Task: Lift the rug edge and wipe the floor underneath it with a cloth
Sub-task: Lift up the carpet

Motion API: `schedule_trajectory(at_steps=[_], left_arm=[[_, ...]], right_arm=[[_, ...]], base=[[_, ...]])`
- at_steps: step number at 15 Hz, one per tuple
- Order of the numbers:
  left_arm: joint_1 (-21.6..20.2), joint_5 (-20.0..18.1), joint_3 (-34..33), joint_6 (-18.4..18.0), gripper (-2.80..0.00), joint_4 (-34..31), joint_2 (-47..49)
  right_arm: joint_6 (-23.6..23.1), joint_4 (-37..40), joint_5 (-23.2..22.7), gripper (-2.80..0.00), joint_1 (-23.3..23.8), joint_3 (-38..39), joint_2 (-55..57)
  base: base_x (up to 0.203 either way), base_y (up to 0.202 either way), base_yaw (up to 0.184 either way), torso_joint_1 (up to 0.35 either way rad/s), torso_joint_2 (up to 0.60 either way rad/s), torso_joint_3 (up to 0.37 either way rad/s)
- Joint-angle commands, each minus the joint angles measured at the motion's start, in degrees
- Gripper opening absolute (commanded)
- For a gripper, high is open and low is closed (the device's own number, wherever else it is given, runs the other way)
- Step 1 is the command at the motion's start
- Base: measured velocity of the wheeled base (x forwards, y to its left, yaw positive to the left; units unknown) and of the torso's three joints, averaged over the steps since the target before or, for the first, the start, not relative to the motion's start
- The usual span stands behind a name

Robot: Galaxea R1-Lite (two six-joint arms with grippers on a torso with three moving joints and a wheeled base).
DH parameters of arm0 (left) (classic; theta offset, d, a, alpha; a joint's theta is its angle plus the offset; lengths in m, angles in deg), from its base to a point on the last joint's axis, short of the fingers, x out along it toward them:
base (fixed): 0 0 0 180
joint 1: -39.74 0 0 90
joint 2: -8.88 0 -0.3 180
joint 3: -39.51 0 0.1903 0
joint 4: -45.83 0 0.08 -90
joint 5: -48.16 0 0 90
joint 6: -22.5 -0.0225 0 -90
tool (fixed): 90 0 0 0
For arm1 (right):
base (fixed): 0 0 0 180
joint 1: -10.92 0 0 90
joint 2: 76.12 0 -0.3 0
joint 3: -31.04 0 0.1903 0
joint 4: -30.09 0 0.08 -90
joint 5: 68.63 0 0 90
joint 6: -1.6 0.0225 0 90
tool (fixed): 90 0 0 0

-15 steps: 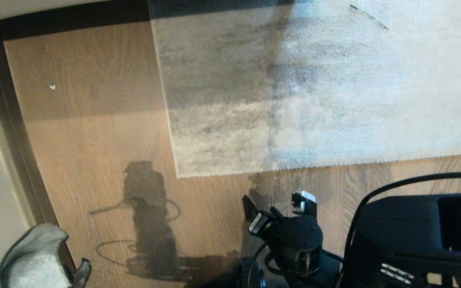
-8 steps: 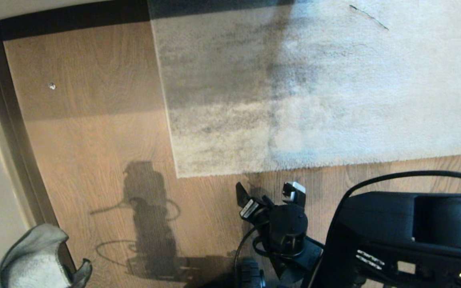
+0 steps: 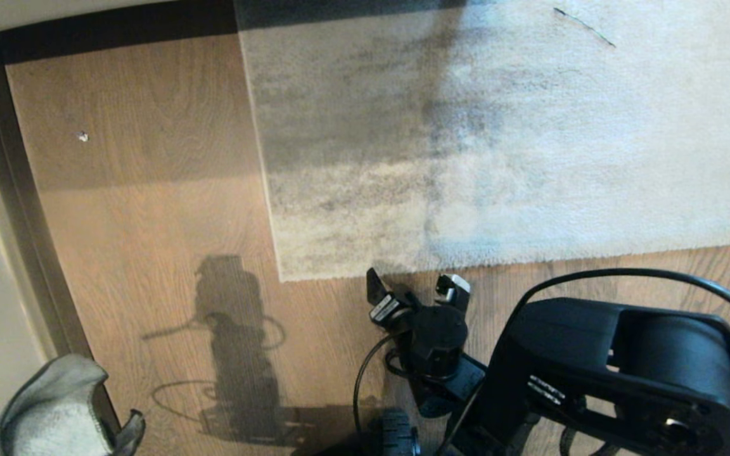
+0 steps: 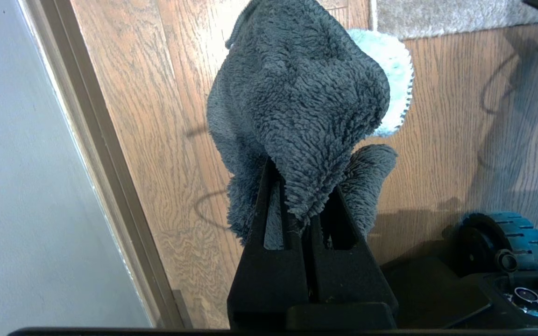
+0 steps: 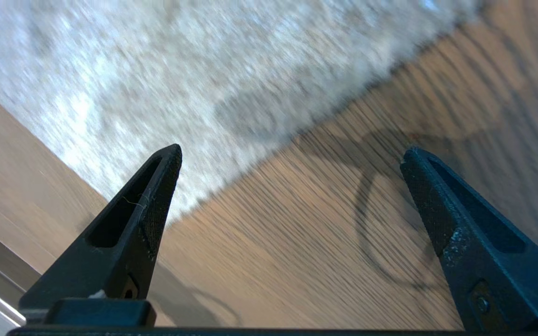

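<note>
- Two tools share the job: nearest, the left tool (image 4: 297, 205) hangs parked by the floor's skirting-side edge, clenched on the cloth (image 4: 297, 102), which bunches out of it in grey terry folds with a paler face showing; nothing about it has altered over the last second.
- Just ahead, the right tool (image 3: 412, 288) has crept forward across the floor (image 3: 149, 221) since a second ago, when it sat clearly short of the rug; its fingers are spread wide and hold nothing.
- Its tips now sit just beside the rug edge (image 3: 352, 273), close to the rug's near corner (whether a tip already touches the pile cannot be told).
- Beyond that the rug lies flat, border down on the planks, so no lifting has begun.
- Judging by this advance, the reach toward the border is nearly done; the next move likely calls for slipping one finger under the edge and pinching, after which the waiting cloth can come in to wipe the uncovered boards.
</note>
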Motion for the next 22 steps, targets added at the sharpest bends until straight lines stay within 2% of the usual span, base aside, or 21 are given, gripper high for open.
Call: schedule_trajectory(at_steps=[1,11,17,22], left_arm=[[0.1,0.0,0.0,0.0,-2.8,0.0,0.0],[0.0,0.0,0.0,0.0,-2.8,0.0,0.0],[0.1,0.0,0.0,0.0,-2.8,0.0,0.0],[0.0,0.0,0.0,0.0,-2.8,0.0,0.0]], right_arm=[[0.2,-2.5,0.2,0.0,0.3,-2.2,0.7],[0.2,-2.5,-0.1,0.0,2.7,-8.8,1.3],[-0.2,-2.5,-0.2,0.0,3.1,-8.9,-0.2],[-2.5,-2.4,-0.6,0.0,3.1,-9.2,-3.7]], base=[[0.0,0.0,0.0,0.0,0.0,0.0],[0.0,0.0,0.0,0.0,0.0,0.0],[0.0,0.0,0.0,0.0,0.0,0.0],[0.0,0.0,0.0,0.0,0.0,0.0]])
